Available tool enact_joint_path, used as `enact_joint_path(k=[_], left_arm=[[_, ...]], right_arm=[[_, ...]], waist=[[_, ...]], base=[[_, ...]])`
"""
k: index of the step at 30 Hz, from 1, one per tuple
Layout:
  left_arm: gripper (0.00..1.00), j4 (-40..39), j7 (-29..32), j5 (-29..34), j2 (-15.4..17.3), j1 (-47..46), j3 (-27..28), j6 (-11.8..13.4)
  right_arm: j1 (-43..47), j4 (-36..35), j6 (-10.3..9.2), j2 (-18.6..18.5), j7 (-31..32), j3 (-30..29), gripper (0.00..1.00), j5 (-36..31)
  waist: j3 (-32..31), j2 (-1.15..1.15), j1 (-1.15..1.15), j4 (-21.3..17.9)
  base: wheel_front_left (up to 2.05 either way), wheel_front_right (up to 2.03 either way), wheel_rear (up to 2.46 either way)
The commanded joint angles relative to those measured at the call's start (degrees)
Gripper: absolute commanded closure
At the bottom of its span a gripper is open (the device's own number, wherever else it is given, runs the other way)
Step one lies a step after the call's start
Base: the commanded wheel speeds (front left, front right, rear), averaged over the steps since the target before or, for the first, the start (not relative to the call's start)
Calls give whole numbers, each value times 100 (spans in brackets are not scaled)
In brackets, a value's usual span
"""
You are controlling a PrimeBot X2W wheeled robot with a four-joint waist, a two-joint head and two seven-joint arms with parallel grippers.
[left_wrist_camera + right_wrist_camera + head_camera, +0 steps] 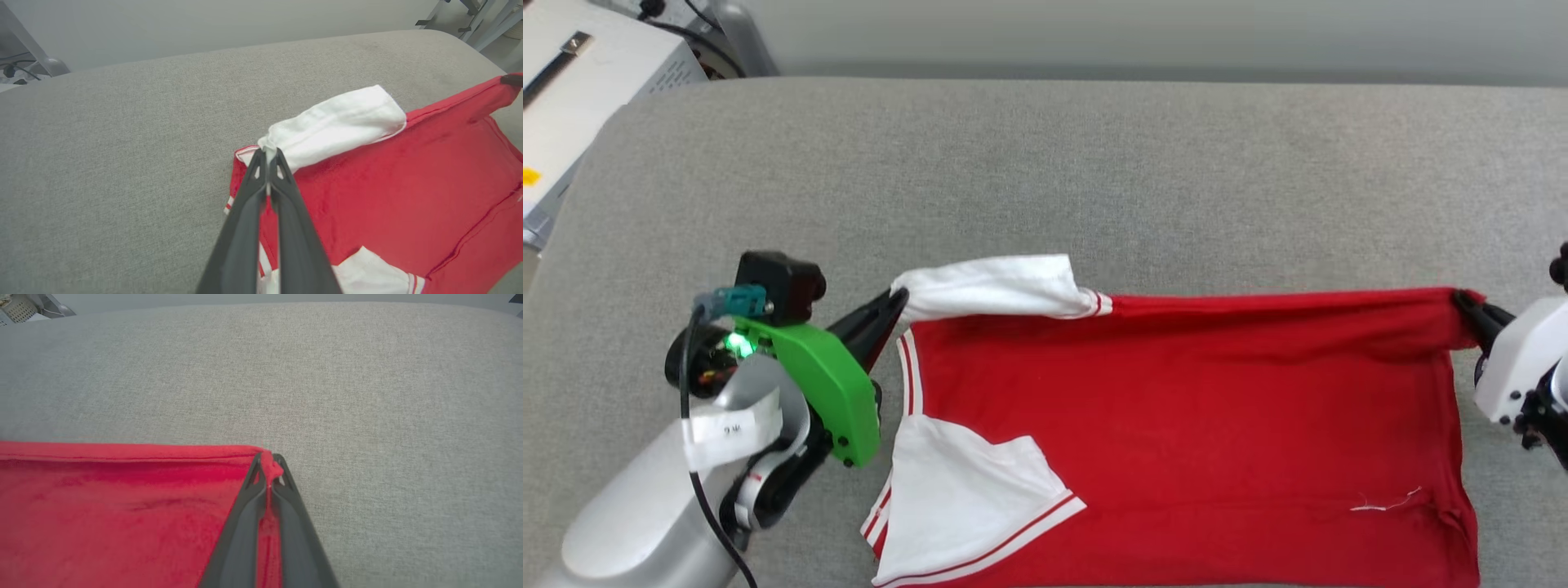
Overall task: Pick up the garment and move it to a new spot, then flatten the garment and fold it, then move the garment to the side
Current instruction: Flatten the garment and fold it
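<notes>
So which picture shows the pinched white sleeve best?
The left wrist view: the white sleeve sits close up, its tip pinched by the left gripper. The head view shows it smaller, from above. The right wrist view gives the garment's red corner.

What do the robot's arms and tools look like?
The left arm is silver-grey, with a green bracket, a black block, a teal plug, a black cable, a white label and a green light. The right arm is white. The left tool and right tool each have two long, dark, tapering fingers.
</notes>
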Motion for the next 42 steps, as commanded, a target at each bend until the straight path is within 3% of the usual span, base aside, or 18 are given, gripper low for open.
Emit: enact_joint_path(k=[1, 13, 23, 35, 36, 37, 38, 42], left_arm=[[100, -59, -36, -88, 50, 250, -6, 88], [100, -548, -147, -490, 295, 1657, -91, 509], [100, -439, 17, -604, 323, 2202, -423, 490], [100, -144, 230, -816, 217, 2253, -563, 341], [96, -116, 231, -804, 192, 2247, -586, 328], [56, -77, 241, -786, 166, 2240, -623, 308], [0, -39, 235, -765, 139, 2233, -648, 301], [0, 83, 67, -671, 58, 2197, -645, 303]], right_arm=[[265, -120, -3, -53, -75, -32, 100, 134], [1625, -1049, -3, -322, -151, 123, 100, 670], [2214, -1308, -3, -660, 24, 517, 100, 789], [2144, -1132, -3, -940, -59, 1074, 100, 662], [2146, -1110, -3, -946, -66, 1094, 100, 689], [2155, -1088, -3, -947, -75, 1117, 56, 736], [2169, -1065, -3, -940, -74, 1129, 0, 804], [2210, -1143, -3, -951, -109, 1125, 0, 1047]], waist=[[-358, 68, 0, 40], [-655, 68, 0, 120], [-713, 68, 0, 131], [-582, 68, 0, 145], [-581, 68, 0, 149], [-585, 68, 0, 153], [-596, 68, 0, 156], [-685, 68, 0, 156]], base=[[0, 0, 0], [0, 0, 0], [0, 0, 0], [0, 0, 0], [0, 0, 0], [0, 0, 0], [0, 0, 0], [0, 0, 0]])
